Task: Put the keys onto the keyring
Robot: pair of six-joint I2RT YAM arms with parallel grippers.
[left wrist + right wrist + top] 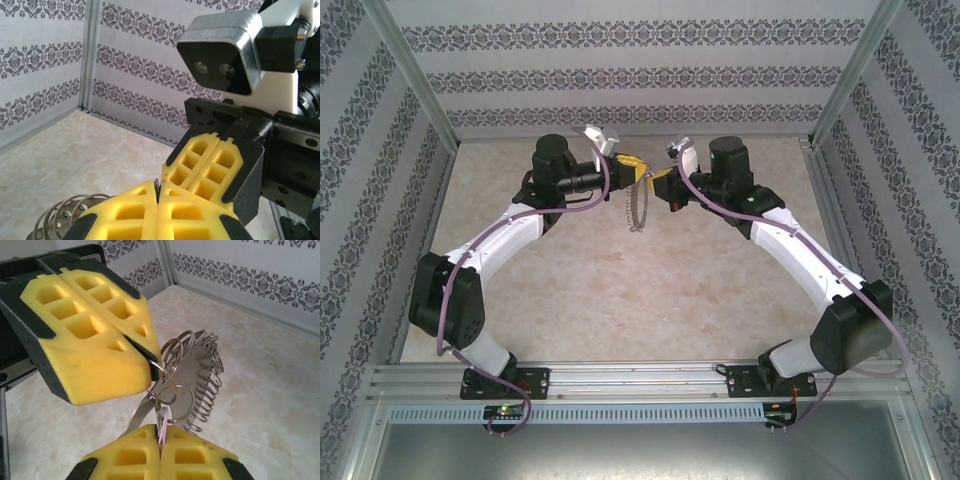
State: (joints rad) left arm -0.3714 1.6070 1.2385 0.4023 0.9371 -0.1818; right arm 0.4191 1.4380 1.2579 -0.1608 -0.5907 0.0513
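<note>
- Silvery-grey metal oval keyring (638, 208), its edge scalloped with small wire loops, hangs in the air between the two arms, clear of the beige marbled tabletop (620, 300).
- The left gripper (143, 352), with yellow ribbed fingers, has its jaws closed tight on the keyring's upper edge. In its own wrist view the wire loops stick out to the lower left behind its fingertips.
- The right gripper (161, 437), also yellow-fingered, is clamped together just below and almost tip to tip with the left one. It pinches the tiny key (162, 421) with a pale lilac head, a sliver of which shows between its fingers.
- Small round split rings (172, 390) of thin steel wire sit between the key and the keyring, overlapping both. I cannot tell whether the key is threaded on.
- Pale wallpapered walls (620, 80) with dark floral bands enclose the table.
</note>
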